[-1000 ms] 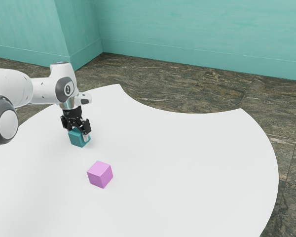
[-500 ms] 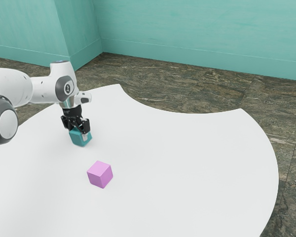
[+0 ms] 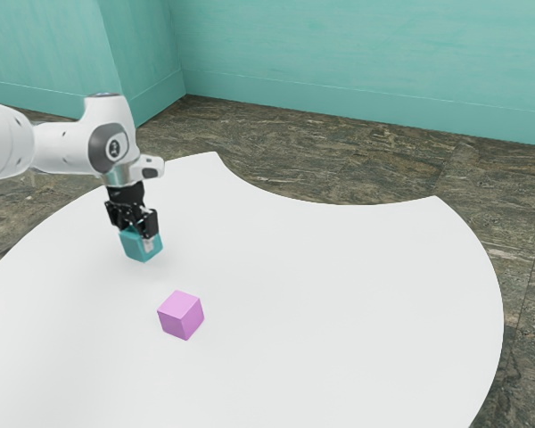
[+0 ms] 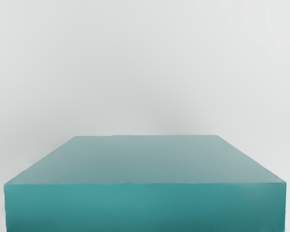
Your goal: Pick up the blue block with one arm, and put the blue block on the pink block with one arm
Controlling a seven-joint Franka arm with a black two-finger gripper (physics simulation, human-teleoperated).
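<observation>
My gripper (image 3: 139,239) is shut on the blue block (image 3: 142,247), a teal-blue cube held just above the white table (image 3: 339,294) at the exterior view's left. The same blue block (image 4: 145,186) sits large and close under my hand in the wrist view, with bare white table behind it. The pink block (image 3: 180,314) rests on the table, nearer the front edge and slightly to the exterior view's right of the held block, apart from it.
The round white table has a curved notch at its far edge (image 3: 241,183). Dark stone floor (image 3: 383,152) and teal walls (image 3: 339,45) surround it. My white arm (image 3: 62,147) comes in from the exterior view's left.
The blue block has lifted slightly off the table in my gripper, and the arm has risen and shifted a little toward the exterior view's left.
</observation>
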